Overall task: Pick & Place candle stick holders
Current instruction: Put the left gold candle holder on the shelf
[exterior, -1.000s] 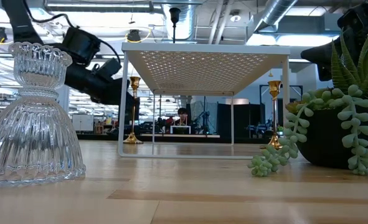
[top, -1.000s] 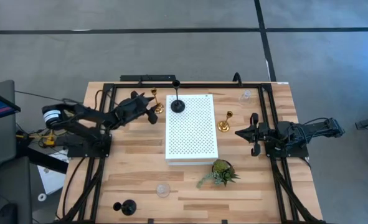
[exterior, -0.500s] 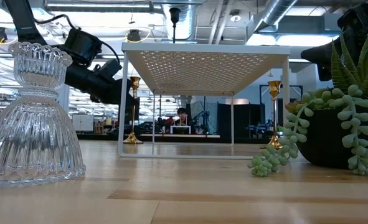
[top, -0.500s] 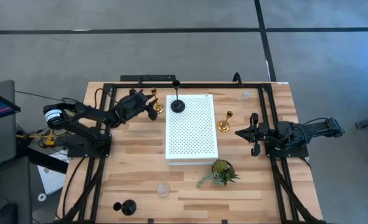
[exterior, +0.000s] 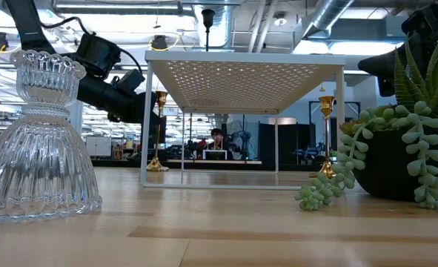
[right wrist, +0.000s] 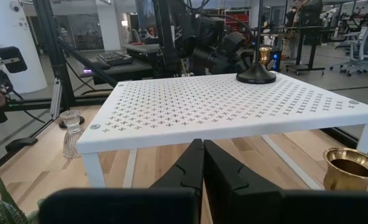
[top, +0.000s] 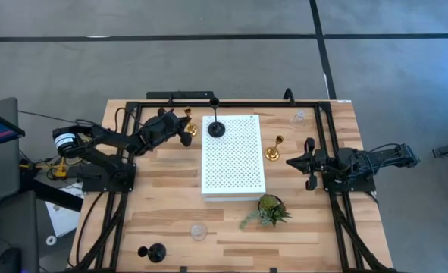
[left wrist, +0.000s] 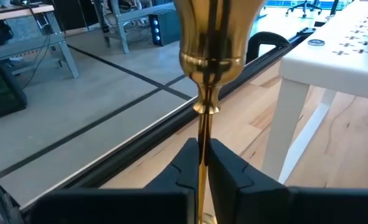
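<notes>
A shiny gold candle stick holder (top: 191, 130) stands at the far left of the table, beside the white perforated board (top: 233, 155). My left gripper (top: 184, 126) is shut on it; its cup and stem fill the left wrist view (left wrist: 213, 43). My right gripper (top: 293, 161) is shut and empty, just right of the second gold holder (top: 274, 151). One black holder (top: 217, 127) stands by its base on the board's far left corner, the other (top: 156, 252) at the near left. The clear glass holders stand near front (top: 198, 231) and far right (top: 299, 117). My left gripper pinches the gold holder's thin stem (left wrist: 203, 127), below the cup, between its two fingers (left wrist: 184, 165). The fingers come level from the table's left and lie across the stem. The holder stands upright; in the low view its base (exterior: 155, 167) seems to rest on the table.
A small green plant (top: 269, 211) in a dark pot sits near the board's near right corner. Black frame rails (top: 231, 102) run along the table's far edge and both sides. Bare wood lies between the board and the near edge.
My left gripper has moved toward the table's far edge, up to the gold holder by the board's far left corner. My right arm has kept still.
</notes>
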{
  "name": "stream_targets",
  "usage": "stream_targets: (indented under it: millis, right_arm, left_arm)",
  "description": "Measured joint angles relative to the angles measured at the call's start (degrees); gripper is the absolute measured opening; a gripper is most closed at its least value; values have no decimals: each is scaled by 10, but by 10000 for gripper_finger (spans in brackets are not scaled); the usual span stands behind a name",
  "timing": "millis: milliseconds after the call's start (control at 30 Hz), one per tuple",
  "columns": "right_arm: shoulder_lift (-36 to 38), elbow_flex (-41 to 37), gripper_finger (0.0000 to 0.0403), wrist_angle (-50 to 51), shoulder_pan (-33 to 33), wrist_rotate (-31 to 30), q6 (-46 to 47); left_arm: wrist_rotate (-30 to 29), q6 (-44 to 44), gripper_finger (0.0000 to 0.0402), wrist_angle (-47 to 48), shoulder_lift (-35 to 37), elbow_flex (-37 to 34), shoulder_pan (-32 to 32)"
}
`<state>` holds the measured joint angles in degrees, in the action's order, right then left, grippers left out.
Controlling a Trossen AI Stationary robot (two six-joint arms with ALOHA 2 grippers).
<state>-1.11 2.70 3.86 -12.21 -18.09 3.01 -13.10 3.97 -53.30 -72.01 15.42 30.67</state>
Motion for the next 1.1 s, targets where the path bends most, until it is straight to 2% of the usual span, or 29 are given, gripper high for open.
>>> stream_targets:
  millis: [200, 400, 600, 767, 933, 1100]
  right_arm:
    - [0, 0, 1, 0, 0, 0, 0]
    - [0, 0, 1, 0, 0, 0, 0]
    - [0, 0, 1, 0, 0, 0, 0]
    - [0, 0, 1, 0, 0, 0, 0]
    - [0, 0, 1, 0, 0, 0, 0]
    - [0, 0, 1, 0, 0, 0, 0]
  left_arm:
    - [-2, 0, 35, 9, 15, -1, -16]
    - [-2, 0, 12, 10, 40, -1, -39]
    - [-5, 0, 25, 22, 83, -1, -64]
    - [-8, -7, 13, 94, 132, -1, -74]
    - [-8, -58, 19, 177, 181, -1, -74]
    - [-8, -78, 13, 218, 218, -1, -81]
